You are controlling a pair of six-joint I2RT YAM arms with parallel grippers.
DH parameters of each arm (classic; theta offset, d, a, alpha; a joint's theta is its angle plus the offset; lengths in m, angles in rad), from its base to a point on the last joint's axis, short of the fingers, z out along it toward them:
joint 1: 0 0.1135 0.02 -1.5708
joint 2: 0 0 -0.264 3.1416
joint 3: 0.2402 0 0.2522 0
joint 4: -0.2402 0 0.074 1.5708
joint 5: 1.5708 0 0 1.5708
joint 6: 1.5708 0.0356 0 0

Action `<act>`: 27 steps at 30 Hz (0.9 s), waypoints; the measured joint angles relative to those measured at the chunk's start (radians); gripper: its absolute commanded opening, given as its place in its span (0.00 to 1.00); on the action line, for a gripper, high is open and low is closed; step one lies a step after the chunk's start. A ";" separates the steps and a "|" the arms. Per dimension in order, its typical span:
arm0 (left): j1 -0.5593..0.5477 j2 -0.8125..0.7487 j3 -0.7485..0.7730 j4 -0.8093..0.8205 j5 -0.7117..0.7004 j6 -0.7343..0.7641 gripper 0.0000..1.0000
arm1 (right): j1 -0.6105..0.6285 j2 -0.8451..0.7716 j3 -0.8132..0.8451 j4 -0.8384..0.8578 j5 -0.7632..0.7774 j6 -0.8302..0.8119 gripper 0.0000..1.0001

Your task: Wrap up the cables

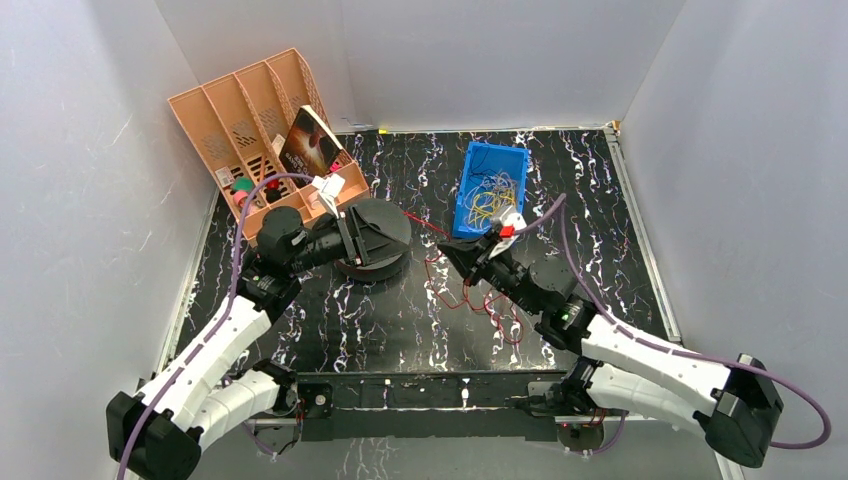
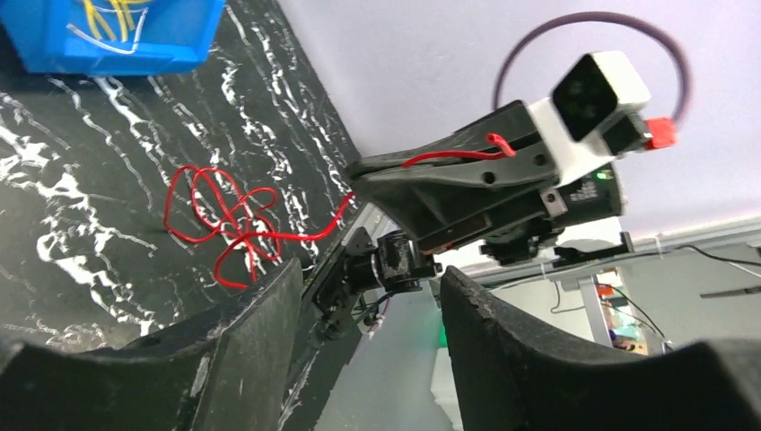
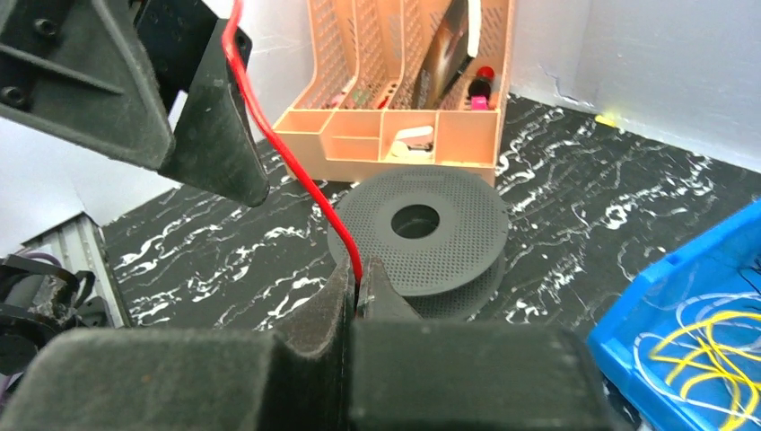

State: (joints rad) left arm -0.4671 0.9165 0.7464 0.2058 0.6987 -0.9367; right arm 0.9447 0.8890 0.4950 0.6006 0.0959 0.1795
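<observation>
Right claw (image 3: 357,280) tight around red cable (image 3: 301,175)

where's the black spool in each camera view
top external: black spool just left of centre, near the orange organiser.
left wrist: not in it.
right wrist: spool at centre, flat, in front of the organiser.
shared landmark: blue bin, in all three.

Bright, even light falls from overhead, leaving only soft shadows on my tabletop (image 1: 380,312). Close to each wrist camera my claw fingers (image 2: 242,359) look blurred.
</observation>
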 measured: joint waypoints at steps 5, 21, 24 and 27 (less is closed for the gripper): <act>0.000 -0.013 0.021 -0.128 -0.071 0.097 0.68 | 0.000 -0.036 0.082 -0.230 0.065 -0.011 0.00; -0.008 0.040 0.168 -0.539 -0.376 0.422 0.78 | -0.002 -0.011 0.270 -0.833 0.358 0.155 0.00; -0.035 0.088 0.186 -0.597 -0.463 0.467 0.78 | -0.008 0.001 0.280 -0.906 0.381 0.201 0.00; -0.084 0.138 0.208 -0.652 -0.561 0.509 0.79 | -0.020 0.012 0.285 -0.945 0.383 0.230 0.00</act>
State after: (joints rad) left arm -0.5507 1.0550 0.9546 -0.4465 0.1379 -0.4282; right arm 0.9245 0.9009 0.7795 -0.3439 0.4789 0.4099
